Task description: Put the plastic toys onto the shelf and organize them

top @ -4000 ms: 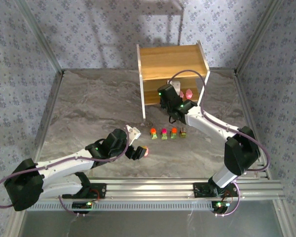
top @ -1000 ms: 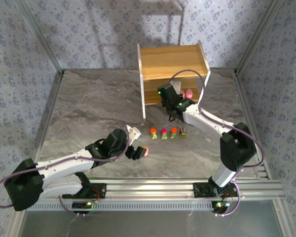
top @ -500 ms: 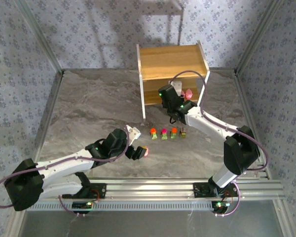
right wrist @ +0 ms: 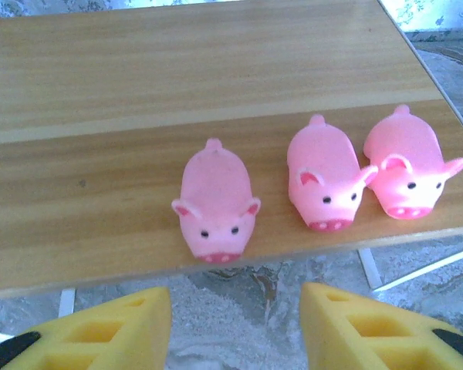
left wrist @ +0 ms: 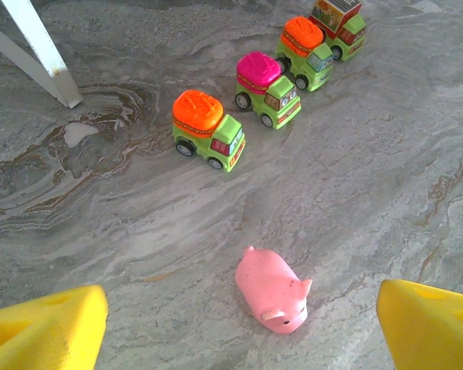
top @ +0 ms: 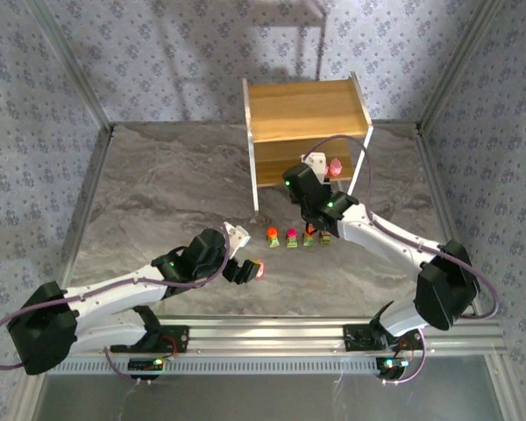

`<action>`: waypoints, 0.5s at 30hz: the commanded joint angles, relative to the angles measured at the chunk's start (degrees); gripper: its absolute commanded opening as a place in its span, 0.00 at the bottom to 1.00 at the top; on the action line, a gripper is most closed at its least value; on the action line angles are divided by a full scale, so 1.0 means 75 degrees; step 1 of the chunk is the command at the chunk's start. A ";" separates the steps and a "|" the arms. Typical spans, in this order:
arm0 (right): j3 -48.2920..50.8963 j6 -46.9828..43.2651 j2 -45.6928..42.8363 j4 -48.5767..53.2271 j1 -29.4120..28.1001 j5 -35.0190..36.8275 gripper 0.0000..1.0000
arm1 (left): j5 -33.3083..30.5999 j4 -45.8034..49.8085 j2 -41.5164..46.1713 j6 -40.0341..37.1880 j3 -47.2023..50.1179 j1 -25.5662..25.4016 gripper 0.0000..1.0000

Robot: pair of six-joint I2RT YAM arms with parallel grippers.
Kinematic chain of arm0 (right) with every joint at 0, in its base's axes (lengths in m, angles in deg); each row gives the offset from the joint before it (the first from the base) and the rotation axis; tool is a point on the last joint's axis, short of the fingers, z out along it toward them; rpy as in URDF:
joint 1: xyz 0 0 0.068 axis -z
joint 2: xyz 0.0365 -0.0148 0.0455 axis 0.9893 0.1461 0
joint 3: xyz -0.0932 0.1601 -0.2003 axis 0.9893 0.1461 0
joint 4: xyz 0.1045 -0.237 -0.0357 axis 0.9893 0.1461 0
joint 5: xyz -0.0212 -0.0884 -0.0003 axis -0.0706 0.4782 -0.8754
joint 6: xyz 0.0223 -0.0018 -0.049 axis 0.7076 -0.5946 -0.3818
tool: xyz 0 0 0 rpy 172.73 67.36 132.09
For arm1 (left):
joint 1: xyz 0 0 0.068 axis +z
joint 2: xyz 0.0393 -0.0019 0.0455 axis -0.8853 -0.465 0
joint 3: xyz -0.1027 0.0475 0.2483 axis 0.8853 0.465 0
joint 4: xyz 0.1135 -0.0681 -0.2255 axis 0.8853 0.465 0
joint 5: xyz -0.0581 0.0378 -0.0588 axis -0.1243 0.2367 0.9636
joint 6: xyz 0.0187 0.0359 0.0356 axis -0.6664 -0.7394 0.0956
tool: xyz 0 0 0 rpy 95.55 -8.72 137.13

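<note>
The left claw [left wrist: 241, 330] hangs low over the counter [left wrist: 386, 177], its fingers spread wide and empty. One pig [left wrist: 272, 291] lies on the counter between the fingers and slightly ahead, touching neither, with its snout turned toward the right finger. Ahead of the claw, beyond the pig, four trucks [left wrist: 266, 89] stand in a slanted row: orange nearest, then magenta, orange again, and brown farthest. They sit between this claw and the shelf, whose white leg [left wrist: 42, 54] stands ahead to the left.

The right claw [right wrist: 235, 308] is partly open with nothing in it and faces the front edge of the shelf [right wrist: 100, 92]. Three pigs [right wrist: 324, 177] sit side by side on the board just ahead, snouts toward the claw. The right two nearly touch, and the left one sits apart. Seen from above, the right arm [top: 377, 235] crosses over the right end of the truck row.
</note>
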 commanded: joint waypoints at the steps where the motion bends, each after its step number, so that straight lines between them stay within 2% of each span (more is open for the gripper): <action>1: 0.0209 0.0260 -0.0398 0.0258 -0.0205 0.0355 0.49 | -0.0161 0.0052 0.0125 -0.0123 -0.0150 -0.0075 0.90; 15: 0.0950 0.1323 -0.1259 0.0988 -0.1522 0.1016 0.49 | -0.0584 0.0246 -0.0042 -0.0064 -0.0260 -0.0060 0.90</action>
